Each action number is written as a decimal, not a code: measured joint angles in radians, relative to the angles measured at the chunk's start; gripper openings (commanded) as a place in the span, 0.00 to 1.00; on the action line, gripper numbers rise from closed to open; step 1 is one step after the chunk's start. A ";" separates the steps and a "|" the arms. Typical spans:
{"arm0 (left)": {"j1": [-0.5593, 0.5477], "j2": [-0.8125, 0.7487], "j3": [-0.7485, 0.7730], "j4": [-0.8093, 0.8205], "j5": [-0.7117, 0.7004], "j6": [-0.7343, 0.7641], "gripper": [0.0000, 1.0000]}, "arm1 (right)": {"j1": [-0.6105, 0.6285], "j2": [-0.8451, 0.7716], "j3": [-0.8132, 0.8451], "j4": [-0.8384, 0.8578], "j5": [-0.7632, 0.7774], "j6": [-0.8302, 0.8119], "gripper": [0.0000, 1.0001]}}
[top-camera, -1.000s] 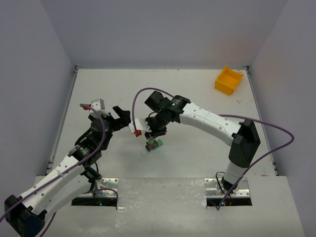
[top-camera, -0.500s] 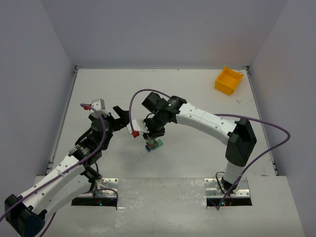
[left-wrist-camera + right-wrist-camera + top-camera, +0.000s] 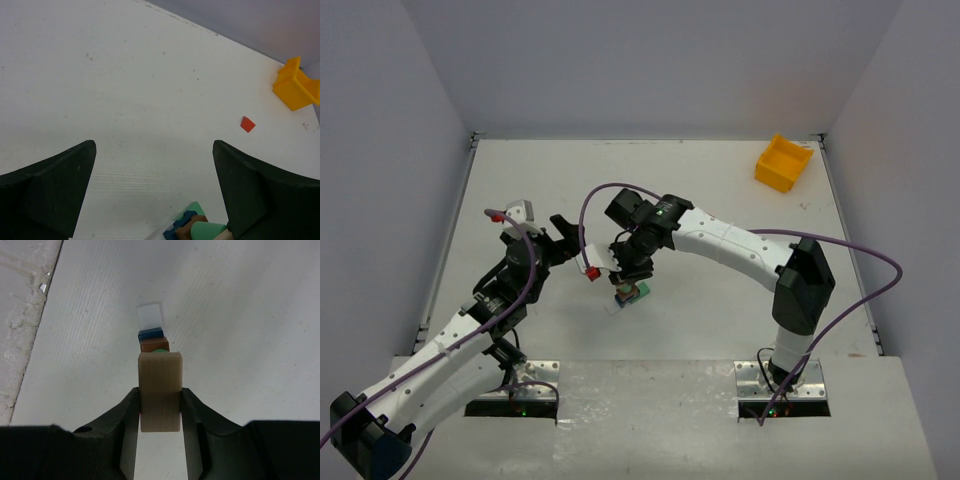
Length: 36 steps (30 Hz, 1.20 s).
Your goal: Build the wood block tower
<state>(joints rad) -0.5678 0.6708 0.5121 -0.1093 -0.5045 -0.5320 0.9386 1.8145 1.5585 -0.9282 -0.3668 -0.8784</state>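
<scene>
Arching right gripper (image 3: 160, 405) clamps tan block (image 3: 159, 374).

tower (image 3: 150, 334): white, blue, brown, green blks
tan blk (image 3: 159, 390): plain pale tan
bin (image 3: 295, 87): yellow
chip (image 3: 247, 124): red
counter (image 3: 125, 75): white w/ dark specks
left pincer (image 3: 155, 170): black
right pincer (image 3: 160, 395): black
arms (image 3: 730, 240): white, black joints
cables (image 3: 880, 262): purple

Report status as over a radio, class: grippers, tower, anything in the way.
Left gripper open, empty. Right gripper shut on tan block, over the wood block tower. No obstruction seen; red block lies apart.
</scene>
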 measured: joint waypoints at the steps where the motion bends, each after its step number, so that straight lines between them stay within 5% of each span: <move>1: 0.000 0.001 0.000 0.000 0.000 0.000 1.00 | 0.000 0.000 0.000 0.000 0.000 0.000 0.36; 28: 0.000 0.010 0.000 0.001 0.011 0.000 1.00 | 0.000 0.000 0.000 0.001 0.000 -0.023 0.41; 36: 0.000 0.012 0.000 0.002 0.015 0.000 1.00 | 0.000 -0.001 0.000 0.003 0.000 -0.030 0.53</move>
<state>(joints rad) -0.5678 0.6828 0.5121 -0.1070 -0.4892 -0.5316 0.9386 1.8133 1.5585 -0.9253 -0.3672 -0.9080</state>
